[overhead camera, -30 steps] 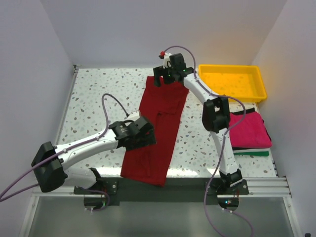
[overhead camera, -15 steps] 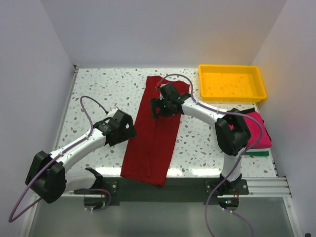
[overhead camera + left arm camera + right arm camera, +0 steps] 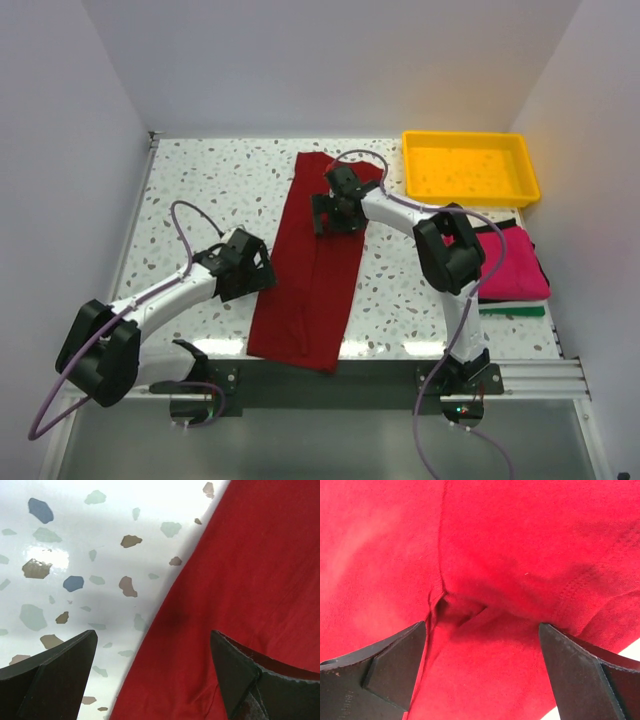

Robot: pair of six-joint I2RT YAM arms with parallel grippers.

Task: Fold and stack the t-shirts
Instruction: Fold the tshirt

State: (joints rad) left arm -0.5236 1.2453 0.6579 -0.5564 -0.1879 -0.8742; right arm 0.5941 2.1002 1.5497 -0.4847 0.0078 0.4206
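Tools both wide open, holding nothing: left tool (image 3: 152, 636) at left edge of maroon t-shirt (image 3: 315, 275), right tool (image 3: 482, 626) over its far half. We log it mid desk (image 3: 210, 180); pink t-shirt (image 3: 505, 265) stacked right, just near of yellow tray (image 3: 465, 134).

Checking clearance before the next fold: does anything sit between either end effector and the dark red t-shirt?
Nothing visible does. The left end effector stands open over the dark red t-shirt's left edge, the right end effector open directly above its cloth.
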